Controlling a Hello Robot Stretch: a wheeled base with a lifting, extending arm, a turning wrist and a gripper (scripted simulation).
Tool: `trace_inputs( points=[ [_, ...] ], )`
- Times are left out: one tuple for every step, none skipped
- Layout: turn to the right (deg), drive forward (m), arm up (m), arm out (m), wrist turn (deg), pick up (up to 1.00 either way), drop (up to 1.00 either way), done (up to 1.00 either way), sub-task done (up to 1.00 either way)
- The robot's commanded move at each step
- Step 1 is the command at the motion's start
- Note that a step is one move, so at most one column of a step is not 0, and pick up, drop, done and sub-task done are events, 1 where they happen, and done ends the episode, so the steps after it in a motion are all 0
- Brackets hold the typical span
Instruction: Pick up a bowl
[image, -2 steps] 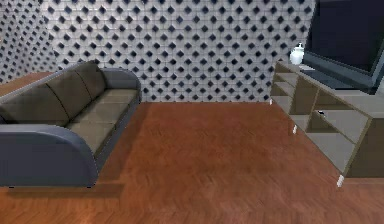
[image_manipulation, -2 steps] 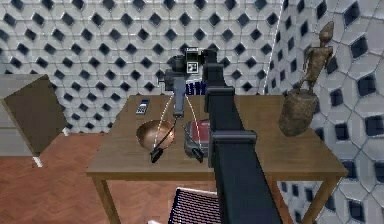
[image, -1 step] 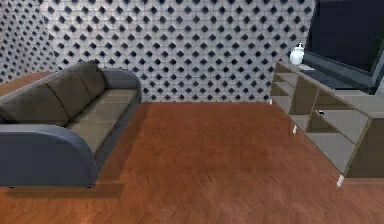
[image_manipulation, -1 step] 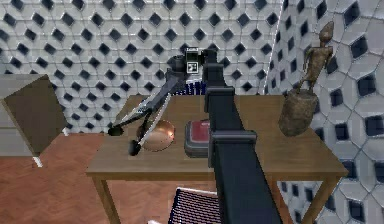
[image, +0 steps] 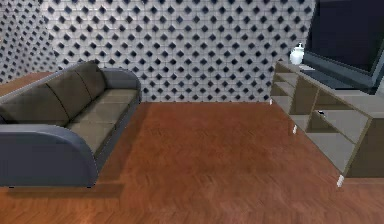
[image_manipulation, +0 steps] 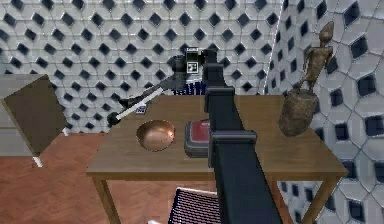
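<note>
Bowl (image_manipulation: 155, 134): a copper-brown, round, shallow dish that sits upright on the table (image_manipulation: 270, 150), in the table's left half and about midway between its near and far edges. Just beside the bowl, toward the table's middle, lies a flat dark box with a red top (image_manipulation: 200, 137); whether the two touch cannot be told.

The arm (image_manipulation: 235, 150) crosses the table from its near edge to its far edge, passing along the box's right side. At the arm's end, above the table's far edge, stand the two white markers (image_manipulation: 190, 67). From there the gripper (image_manipulation: 122, 113) slants down past the table's far left corner. Its thin fingers (image_manipulation: 140, 99) lie against the patterned wall behind the table. They are clear enough at the tips to make out, and the gripper holds nothing. The gripper is farther back on the table than the bowl and well apart from it.

A small blue thing (image_manipulation: 186, 91) sits at the table's far edge, under the markers. A brown statue (image_manipulation: 298, 112), a thin figure on a lumpy base, stands on the table's right end. A dark chair back (image_manipulation: 195, 205) shows at the table's near edge. A grey-brown cabinet (image_manipulation: 30, 115) stands off the table's left end, apart from it.

In the forward view, a dark grey sofa (image: 70, 115) faces a TV stand (image: 340, 125) across bare wooden floor, with a TV (image: 345, 40) and a small white vase (image: 297, 54) on the stand.
</note>
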Motion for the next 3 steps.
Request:
trace_inputs(
  points=[
    [0.0, 0.00, 0.00, 0.00, 45.0, 0.00, 0.00, 0.00, 0.00],
    [0.0, 0.00, 0.00, 0.00, 9.0, 0.00, 0.00, 0.00, 0.00],
    [0.0, 0.00, -0.30, 0.00, 0.0, 0.00, 0.00, 0.00, 0.00]
  ],
)
